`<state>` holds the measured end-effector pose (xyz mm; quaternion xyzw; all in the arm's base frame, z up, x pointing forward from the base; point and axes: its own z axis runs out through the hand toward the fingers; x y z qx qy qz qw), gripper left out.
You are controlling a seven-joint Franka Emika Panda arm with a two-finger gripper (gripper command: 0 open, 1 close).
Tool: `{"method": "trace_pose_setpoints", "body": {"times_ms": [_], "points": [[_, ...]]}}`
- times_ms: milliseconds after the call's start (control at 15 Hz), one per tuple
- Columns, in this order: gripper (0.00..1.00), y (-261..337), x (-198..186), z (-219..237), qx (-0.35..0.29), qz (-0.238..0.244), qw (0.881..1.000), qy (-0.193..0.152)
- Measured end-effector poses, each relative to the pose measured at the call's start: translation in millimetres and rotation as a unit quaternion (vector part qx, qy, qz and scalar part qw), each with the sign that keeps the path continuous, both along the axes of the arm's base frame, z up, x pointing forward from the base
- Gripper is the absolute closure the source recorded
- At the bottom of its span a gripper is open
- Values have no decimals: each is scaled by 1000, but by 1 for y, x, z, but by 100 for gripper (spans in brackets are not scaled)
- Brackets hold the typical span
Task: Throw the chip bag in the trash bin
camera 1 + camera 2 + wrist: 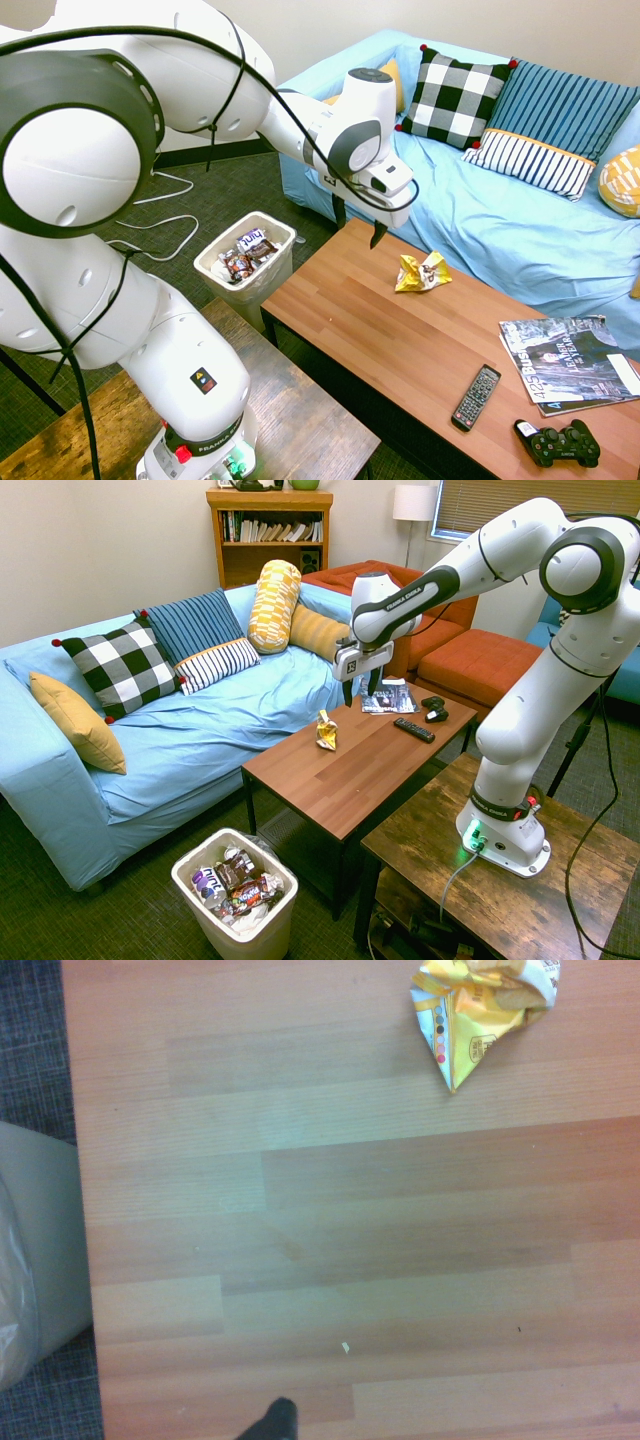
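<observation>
The chip bag [422, 272] lies crumpled on the wooden tabletop [345, 300], near the edge on the sofa [180, 730] side, and the bin stage of the task is not complete. The tool [358, 222] is positioned above the tabletop with its two fingers apart and nothing between them; in the first exterior view it hangs to the bin side of the bag, and no contact with the bag is visible. The trash bin [235, 900] stands on the floor beside one end of the tabletop, upright and open at the top. It contains dark brown and purple-white wrappers [235, 880], but the yellow bag is not among them. The remote [476, 397], the game controller [558, 443] and the magazines [575, 362] rest toward the opposite end and are not part of the operation. Status, as judged from this position: approach in progress, grasp outstanding, lift outstanding, transfer outstanding, release outstanding. The next operation calls for alignment of the tool over the bag, descent with the fingers astride the foil, and closure. The carry to the bin then appears short, and release is to be made only when the bag is fully inside the rim.
</observation>
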<state>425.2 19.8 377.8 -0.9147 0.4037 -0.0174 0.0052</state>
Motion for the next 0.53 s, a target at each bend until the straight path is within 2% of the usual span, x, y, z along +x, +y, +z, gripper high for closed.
{"method": "trace_pose_setpoints", "body": {"times_ms": [267,533], "points": [[0,3,19,-7,2,-20,1000,4],[0,3,87,-37,-15,-93,995,14]]}}
